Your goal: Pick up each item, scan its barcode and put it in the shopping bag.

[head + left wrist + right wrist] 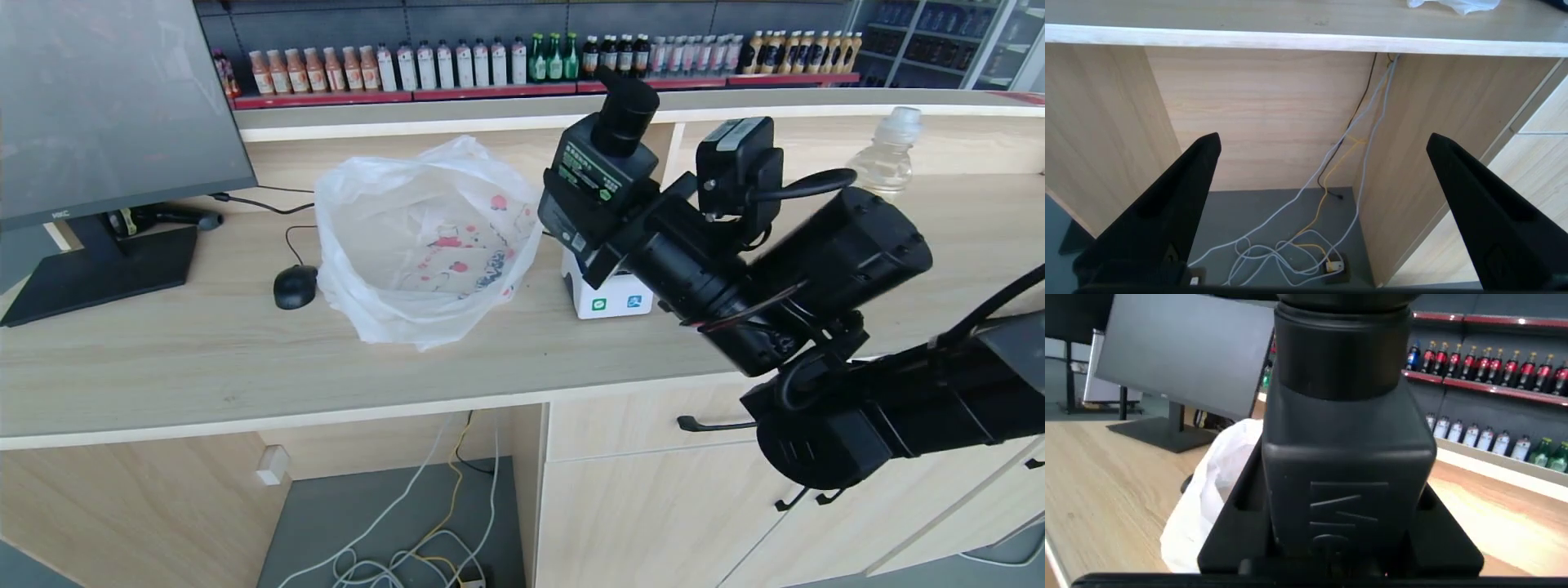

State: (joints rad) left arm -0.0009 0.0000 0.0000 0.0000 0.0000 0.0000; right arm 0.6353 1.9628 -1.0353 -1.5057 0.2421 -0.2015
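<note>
- Right claw (594, 238): closed on the black bottle (600, 175), fingers clamped on the lower body; bottle roughly upright, dark cap uppermost, green label turned toward the head camera; in the right wrist view the bottle (1347, 474) stands between the fingers
- Black bottle: held off the counter (204, 343), in the head view directly over the white scanner box (616, 304) and just to the right of the shopping bag (424, 245)
- Shopping bag: thin white plastic with red print, mouth open, resting on the counter between the mouse (295, 286) and the white scanner box
- Left claw (1324, 143): fingers spread wide and gripping nothing; it sits in front of the counter edge, facing the recess where cables (1315, 237) lie on the floor
- Monitor (106, 106): on its stand at the counter's left end
- Clear bottle (886, 155): upright at the far right of the counter, well apart from the bag
- Shelf bottles (522, 61): in a row behind the counter
</note>
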